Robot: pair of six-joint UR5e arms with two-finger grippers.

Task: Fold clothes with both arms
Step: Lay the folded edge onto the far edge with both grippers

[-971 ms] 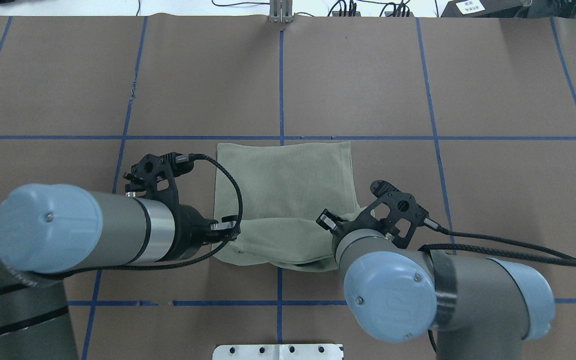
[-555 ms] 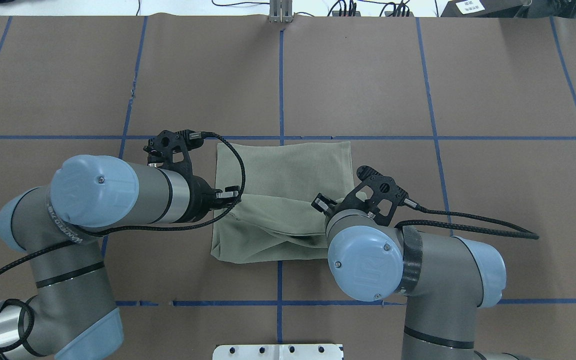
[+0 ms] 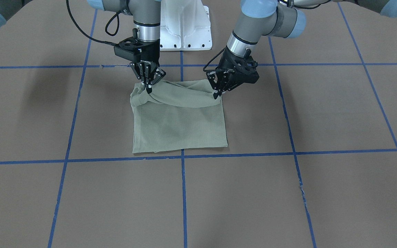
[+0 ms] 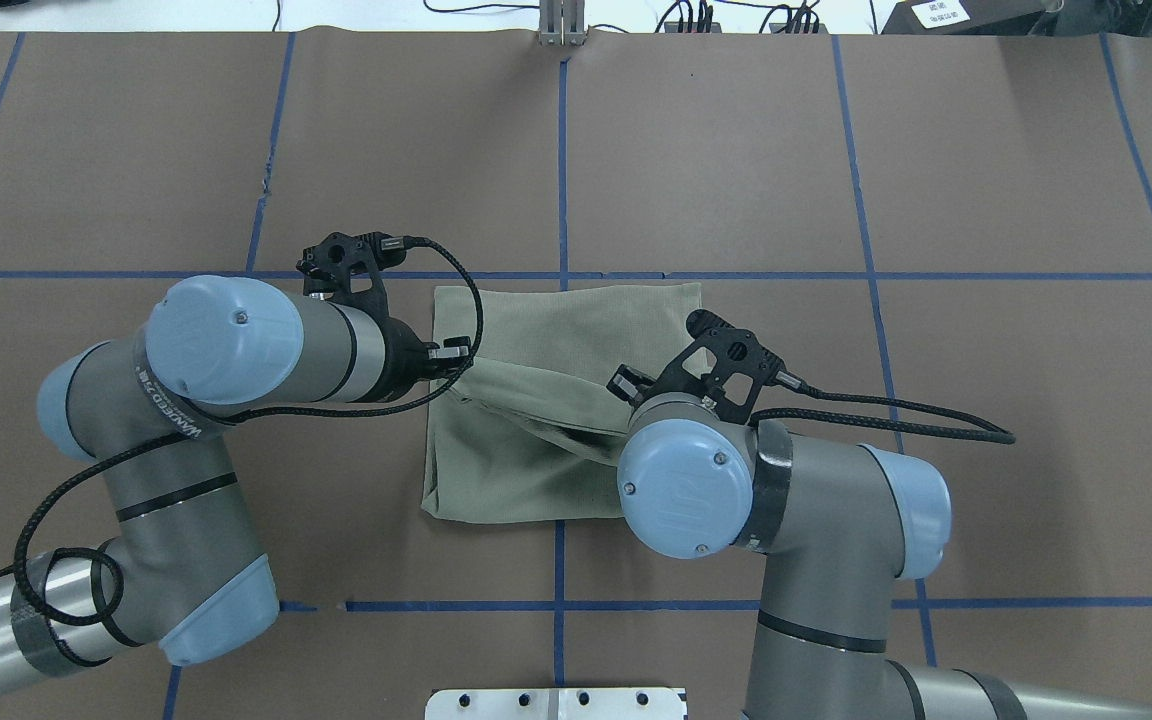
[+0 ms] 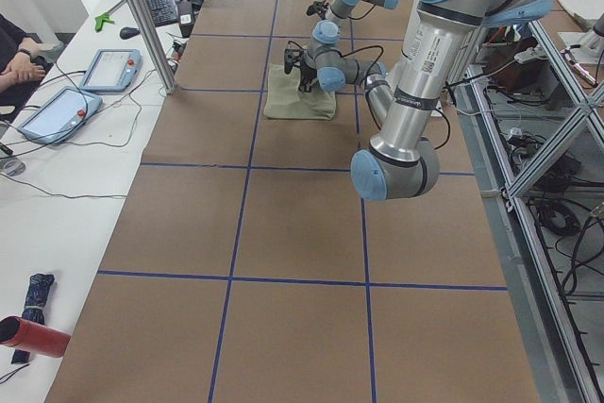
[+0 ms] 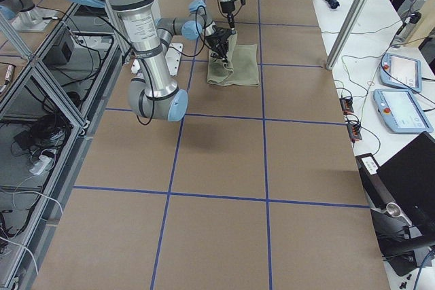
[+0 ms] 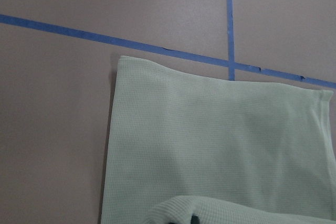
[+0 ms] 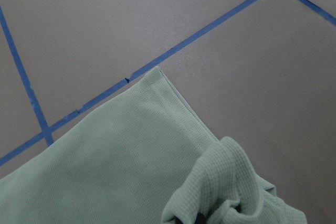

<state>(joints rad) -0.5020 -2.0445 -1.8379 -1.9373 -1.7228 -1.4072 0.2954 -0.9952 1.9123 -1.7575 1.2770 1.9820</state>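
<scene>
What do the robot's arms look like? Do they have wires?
Both the left arm and the right arm are fat silver-grey tubes with round light-blue caps at the joints. Black braided cables run along them, and black bands wrap the tubes; one on the left has white letters. Each ends in small black two-finger jaws.

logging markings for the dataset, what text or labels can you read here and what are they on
"UR", faint, embossed: blue joint cap of the right arm.
"WANREO", roughly, white print: black band on the left arm.
Too small to read: white label at the table's far edge; print on the left arm's silver tube.
shirt: no text shows.
</scene>
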